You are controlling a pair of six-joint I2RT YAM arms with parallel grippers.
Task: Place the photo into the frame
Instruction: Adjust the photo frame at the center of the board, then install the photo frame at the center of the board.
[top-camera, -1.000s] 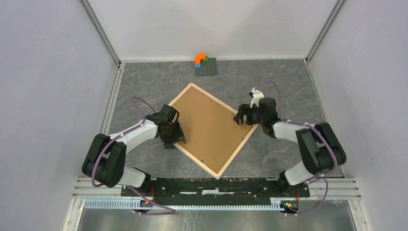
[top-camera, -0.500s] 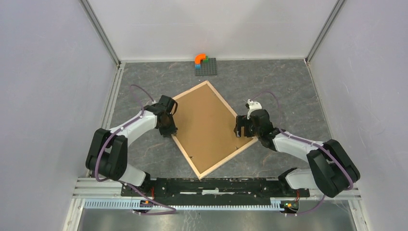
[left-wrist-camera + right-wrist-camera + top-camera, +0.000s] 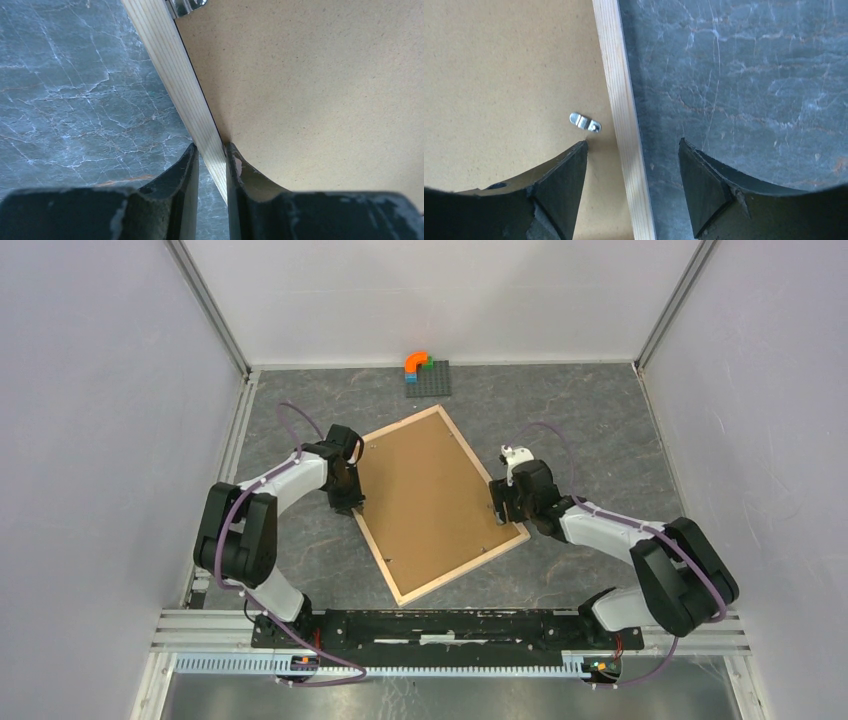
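The pale wooden frame (image 3: 464, 568) lies on the table with a brown backing board (image 3: 430, 495) filling it. My left gripper (image 3: 348, 502) is shut on the frame's left rail (image 3: 185, 85); in the left wrist view both fingers press the rail's sides at the left gripper (image 3: 211, 150). My right gripper (image 3: 503, 502) stands open astride the right rail (image 3: 616, 75), one finger over the board (image 3: 504, 75) and one over the table, the right gripper (image 3: 633, 145) touching neither side. The photo is not in view.
A grey baseplate with coloured bricks (image 3: 428, 378) sits at the back wall. Small metal clips (image 3: 585, 122) hold the board at the rails. White walls close in on the left, right and back.
The frame has turned clockwise in the top view, its far corner swinging right and its near corner left. My left gripper closed on the left rail; the right gripper's jaws narrowed slightly.
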